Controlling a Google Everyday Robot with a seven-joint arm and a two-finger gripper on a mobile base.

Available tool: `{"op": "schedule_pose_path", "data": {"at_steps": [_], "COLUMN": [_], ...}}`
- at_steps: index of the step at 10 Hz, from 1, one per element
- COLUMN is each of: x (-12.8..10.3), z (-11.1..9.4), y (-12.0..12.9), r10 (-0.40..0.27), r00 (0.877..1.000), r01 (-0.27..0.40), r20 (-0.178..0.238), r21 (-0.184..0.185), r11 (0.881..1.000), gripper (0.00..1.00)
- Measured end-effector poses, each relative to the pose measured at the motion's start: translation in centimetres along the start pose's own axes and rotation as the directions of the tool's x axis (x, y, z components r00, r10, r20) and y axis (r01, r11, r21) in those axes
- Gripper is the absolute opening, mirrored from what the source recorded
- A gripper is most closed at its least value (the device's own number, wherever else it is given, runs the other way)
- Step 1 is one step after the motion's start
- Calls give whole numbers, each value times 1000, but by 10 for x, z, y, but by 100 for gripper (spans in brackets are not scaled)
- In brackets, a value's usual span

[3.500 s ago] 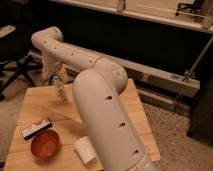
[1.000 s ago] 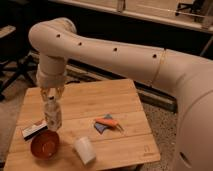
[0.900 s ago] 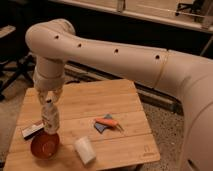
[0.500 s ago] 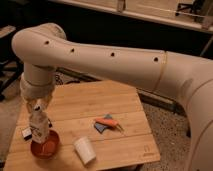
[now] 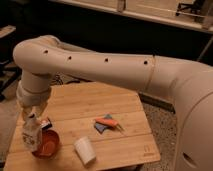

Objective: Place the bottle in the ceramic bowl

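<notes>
Over a near corner of the wooden surface (image 5: 100, 100): gripper (image 5: 32, 119), fingers clamped on the top of the bottle (image 5: 31, 136), upright at the outer rim of the ceramic bowl (image 5: 54, 142).
Placing step, seemingly near done; next, a slight shift toward the bowl's middle, then down and release. Beside the bowl, a tipped white paper cup (image 5: 85, 150); farther off, a blue-and-orange item (image 5: 106, 123); nothing between bottle and bowl.

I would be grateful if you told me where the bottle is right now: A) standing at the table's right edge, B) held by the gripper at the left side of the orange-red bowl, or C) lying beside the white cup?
B: the gripper, shut on the bottle, holds it roughly upright at the left rim of the ceramic bowl.
</notes>
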Motion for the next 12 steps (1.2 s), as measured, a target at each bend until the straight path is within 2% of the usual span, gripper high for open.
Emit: {"op": "schedule_pose_path", "data": {"at_steps": [2, 5, 8, 12], "x": [2, 25, 33, 29], "z": [13, 32, 40, 44], "y": [8, 28, 35, 55], "r10": [5, 27, 30, 46], "r00": [1000, 999, 997, 997], "r01": [-5, -28, -32, -51], "r20": [2, -45, -67, -68], "r21": [2, -17, -29, -71], "r11": [1000, 999, 999, 996], "gripper": [33, 33, 33, 33]}}
